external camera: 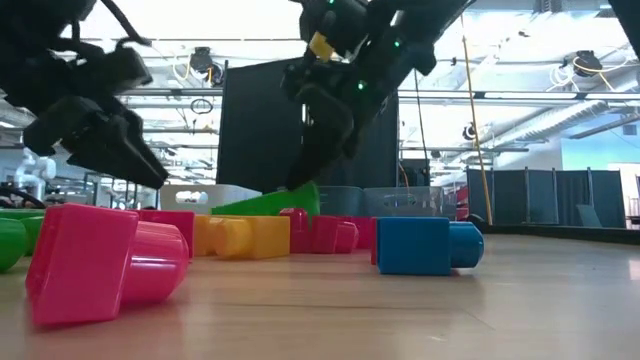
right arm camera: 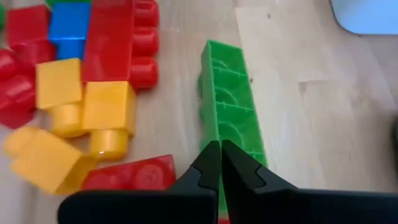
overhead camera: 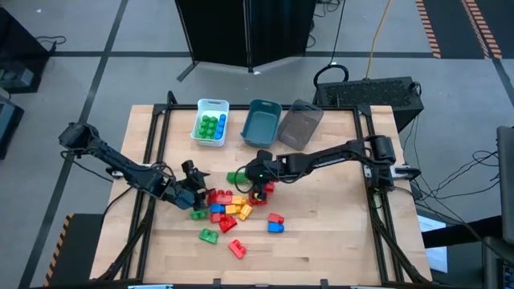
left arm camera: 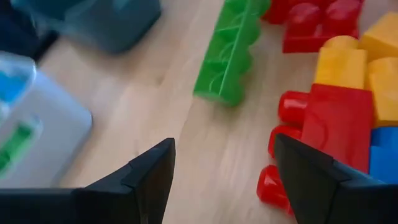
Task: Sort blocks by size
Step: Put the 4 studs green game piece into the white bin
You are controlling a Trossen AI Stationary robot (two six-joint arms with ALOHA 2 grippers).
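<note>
Green, blue, red, yellow and orange blocks [overhead camera: 229,210] lay scattered mid-table in the high view, apparently the unsorted heap, while a few green and blue ones already sat in the white bin [overhead camera: 210,121] at the far edge, beside the teal bin [overhead camera: 261,122] and grey bin [overhead camera: 299,124], which looked empty. The right gripper [overhead camera: 255,178] reached from the right side across the table [overhead camera: 337,241] to the heap's far edge, arm stretched low and nearly flat. The left gripper [overhead camera: 190,183] hovered at the heap's left edge, its arm angled in from the left.

From table height, the long green block [external camera: 275,203] sat tilted, one end raised directly under the descending dark gripper, likely because the fingers were pinching that end. A pink-looking block [external camera: 100,262] and a blue block [external camera: 425,245] lay on their sides up front.

Past the left wrist, the left gripper [left arm camera: 224,177] stood wide apart with nothing between its fingers, above bare wood between the long green block [left arm camera: 229,53] and a red block [left arm camera: 333,124]; it was moving.

Past the right wrist, the right gripper [right arm camera: 221,165] was fully closed, tips meeting at the near end of the long green block [right arm camera: 231,106], which lay hollow side up. Whether a thin wall was actually clamped could not be told.
</note>
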